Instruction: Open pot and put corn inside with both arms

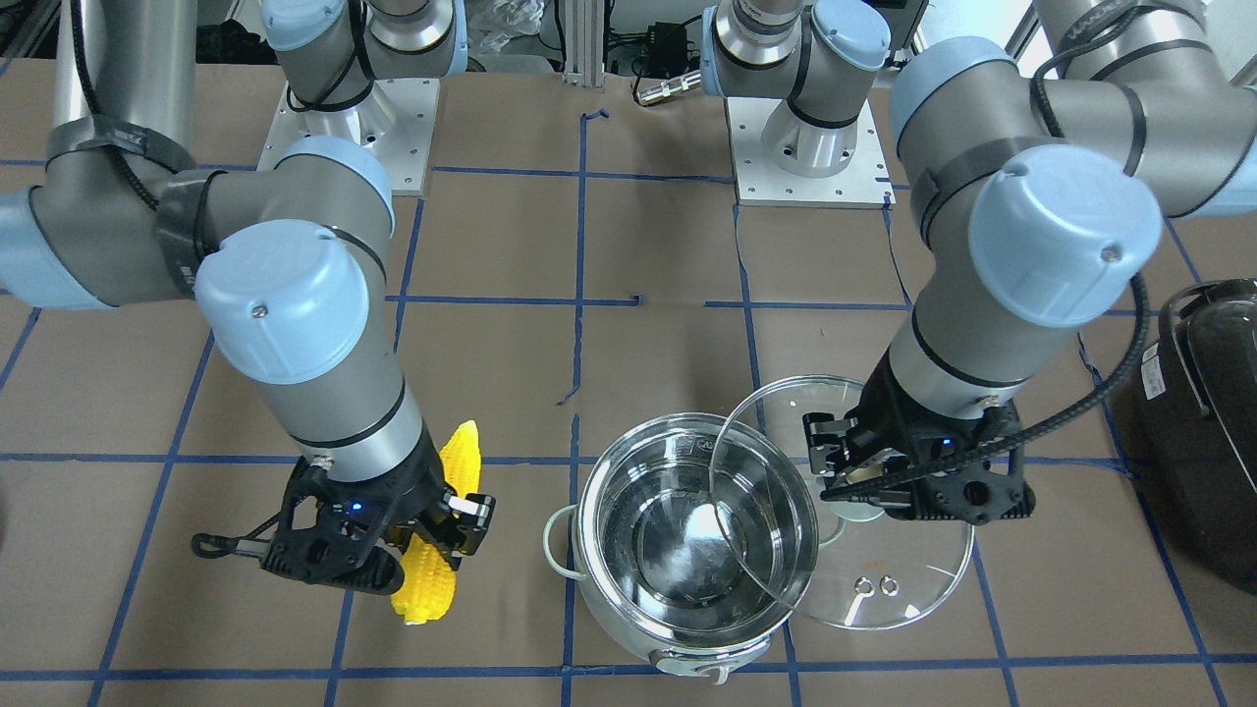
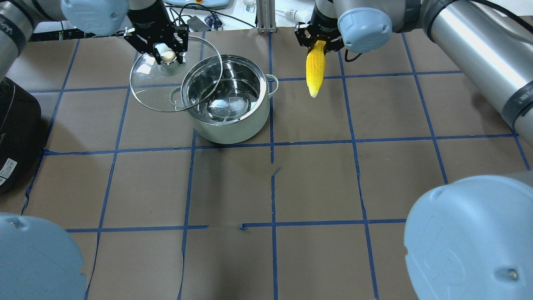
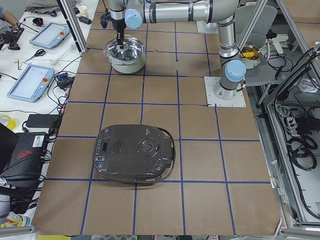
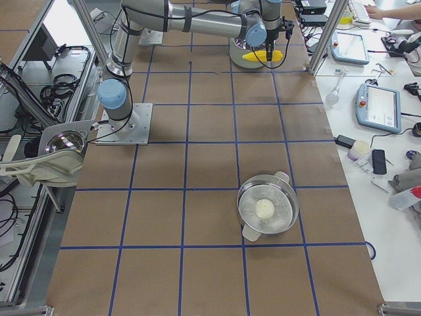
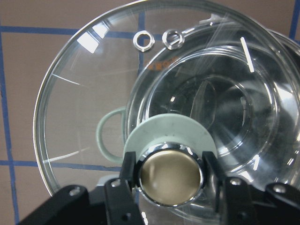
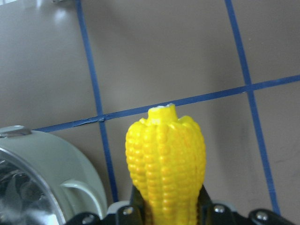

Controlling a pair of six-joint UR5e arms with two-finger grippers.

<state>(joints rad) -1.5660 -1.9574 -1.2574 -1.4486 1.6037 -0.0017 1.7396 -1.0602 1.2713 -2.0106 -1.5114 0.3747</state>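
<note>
The mint-green pot point(image 2: 233, 129) stands open, its steel inside bare; it also shows in the front view point(image 1: 628, 638). My left gripper point(image 2: 168, 54) is shut on the brass knob point(image 5: 169, 177) of the glass lid point(image 2: 154, 91). It holds the lid tilted beside the pot, overlapping the rim point(image 1: 884, 579). My right gripper point(image 2: 318, 43) is shut on the middle of the yellow corn point(image 2: 315, 75) and holds it above the table, on the pot's other side. The corn point(image 6: 165, 159) points away from the wrist, with the pot's wall point(image 6: 70, 159) to its left.
A large black appliance point(image 2: 16, 125) sits at the table's left end, near the left arm point(image 1: 1208, 422). A second steel pot point(image 4: 266, 210) stands far off toward the table's right end. The arm base plates point(image 1: 349, 137) are at the back.
</note>
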